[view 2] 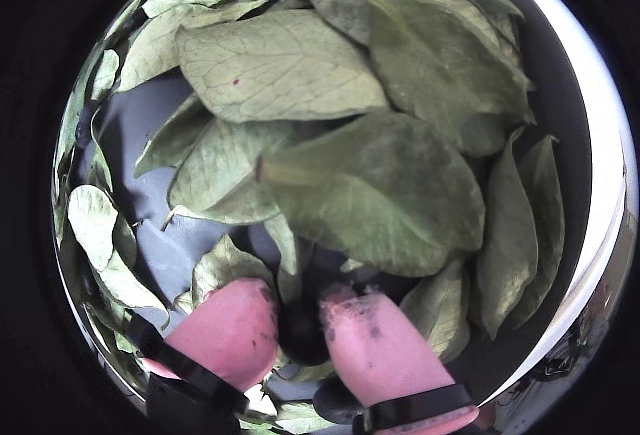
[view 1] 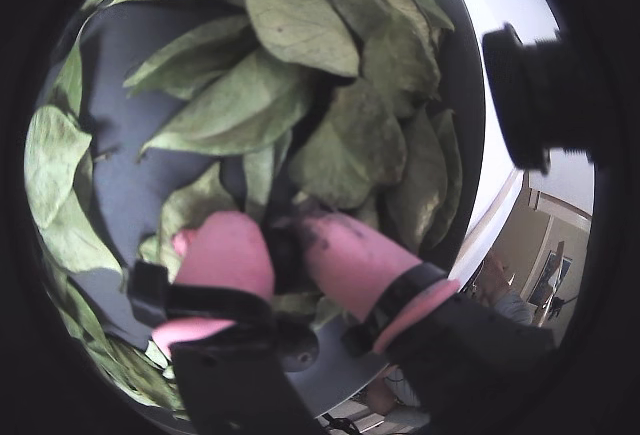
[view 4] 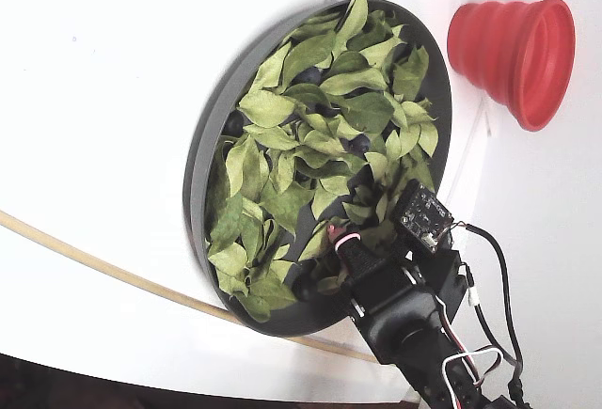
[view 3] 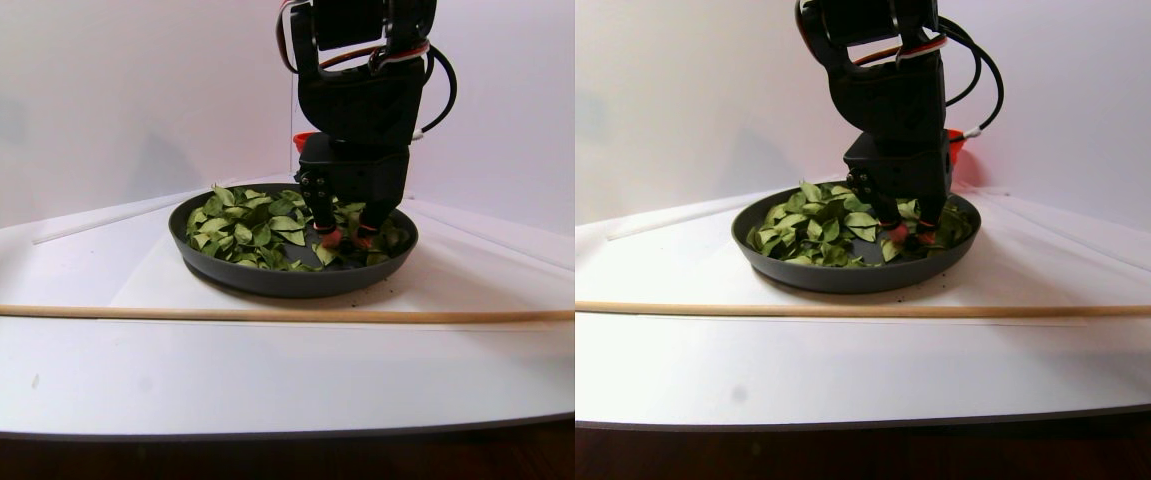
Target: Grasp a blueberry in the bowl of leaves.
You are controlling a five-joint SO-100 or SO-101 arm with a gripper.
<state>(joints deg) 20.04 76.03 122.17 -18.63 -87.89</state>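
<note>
The gripper (view 2: pixel 303 327) reaches down into the near right part of the bowl (view 3: pixel 235 274) as the stereo pair view shows it, its two pink-covered fingers (view 1: pixel 228 253) pressed among the leaves (view 2: pixel 360 185). In both wrist views the fingers are close together, with a small dark round blueberry (view 2: pixel 302 330) at their tips; the pink tips are smeared with dark marks, and whether the berry is firmly clamped cannot be told. The leaves cover most of the bowl, leaving patches of its dark grey floor bare on the left in a wrist view (view 1: pixel 130 155). In the fixed view more dark blueberries (view 4: pixel 309 75) show among the leaves at the far side, and a red ribbed cup (view 4: pixel 513 46) lies on the white table (view 4: pixel 113 70) just outside the bowl. A thin wooden rod (view 3: pixel 235 314) lies across the table nearer than the bowl.
</note>
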